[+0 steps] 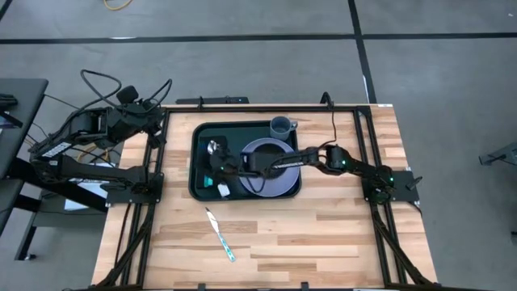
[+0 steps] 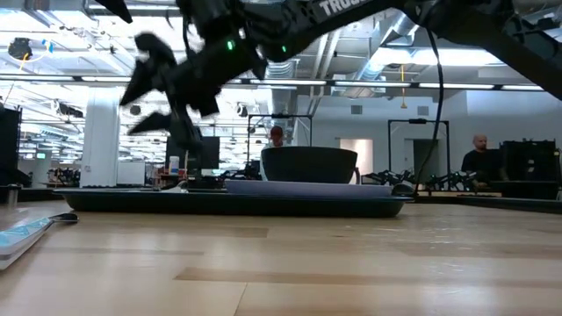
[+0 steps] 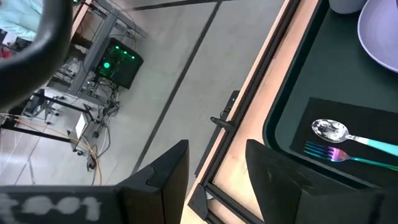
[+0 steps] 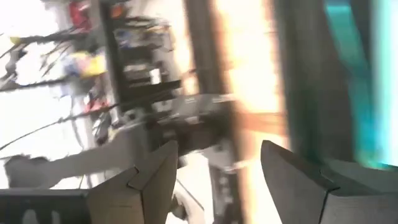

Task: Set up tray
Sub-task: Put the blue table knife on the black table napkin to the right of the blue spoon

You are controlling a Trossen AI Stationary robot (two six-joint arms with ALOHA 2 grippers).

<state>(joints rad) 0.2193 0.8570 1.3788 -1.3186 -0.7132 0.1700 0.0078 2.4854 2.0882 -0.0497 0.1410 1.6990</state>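
The dark green tray [image 1: 202, 133] lies in the middle of the table. On it are a lilac plate [image 1: 279, 184] bearing a bowl [image 2: 309, 164], a cup [image 1: 281, 125] at the far rim, and a black napkin [image 3: 373, 121] with a spoon [image 3: 329, 130] and a fork [image 3: 323, 150] on it. My right gripper [image 1: 220, 166] reaches from the right across the plate and hangs open above the napkin end of the tray, with nothing between its fingers [image 4: 155, 174]. My left gripper [image 3: 214, 168] waits open, drawn back over the table's far left corner.
A teal-handled knife [image 1: 220, 234] lies on the bare wood near the tray's near left corner, also seen in the low view as the knife [image 2: 26, 233]. Black frame rails run along the table's edges. The near half of the table has free room.
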